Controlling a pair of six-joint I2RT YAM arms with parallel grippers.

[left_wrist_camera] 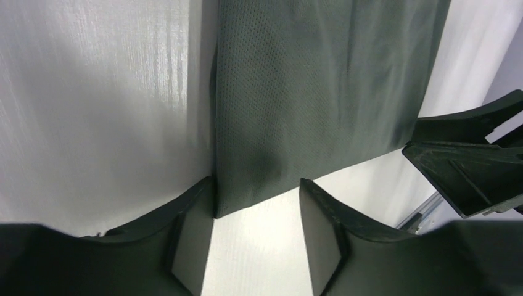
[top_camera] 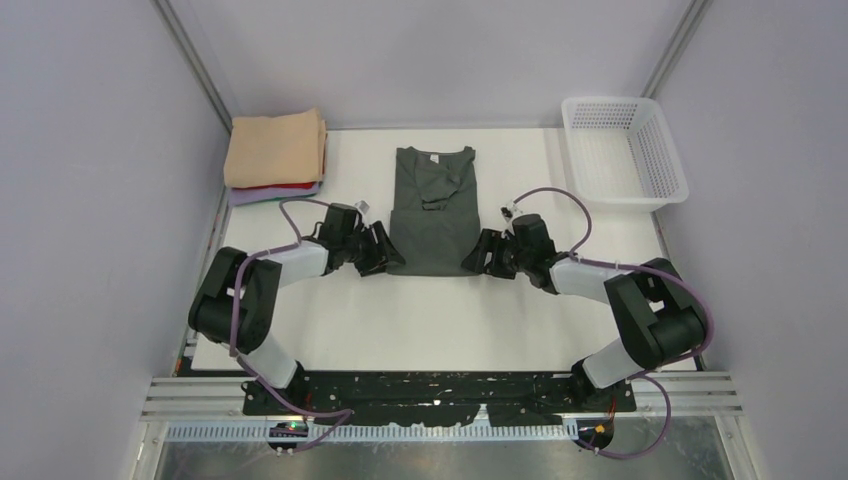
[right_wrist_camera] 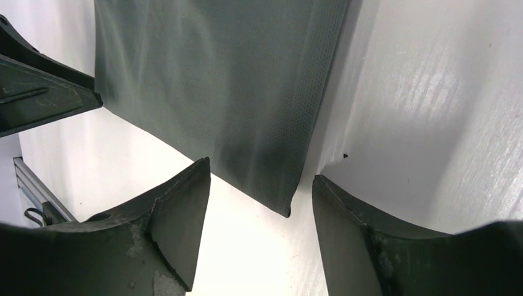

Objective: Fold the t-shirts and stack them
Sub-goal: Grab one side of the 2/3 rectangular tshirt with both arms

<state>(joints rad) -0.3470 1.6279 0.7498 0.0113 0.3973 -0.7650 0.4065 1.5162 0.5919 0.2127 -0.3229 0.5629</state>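
Hem of t-shirt (top_camera: 433,215) between end effectors (top_camera: 391,256) (top_camera: 476,256)

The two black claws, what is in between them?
The near end of the dark grey t-shirt lies between the left gripper and the right gripper, one at each near corner. The top view shows it.

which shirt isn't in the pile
The dark grey t-shirt, alone mid-table with the left gripper and right gripper at its near corners; the peach shirt, red shirt and lavender shirt are stacked far left.

White table (top_camera: 430,320), pale walls (top_camera: 90,150), metal corner posts (top_camera: 196,62), perhaps aluminium
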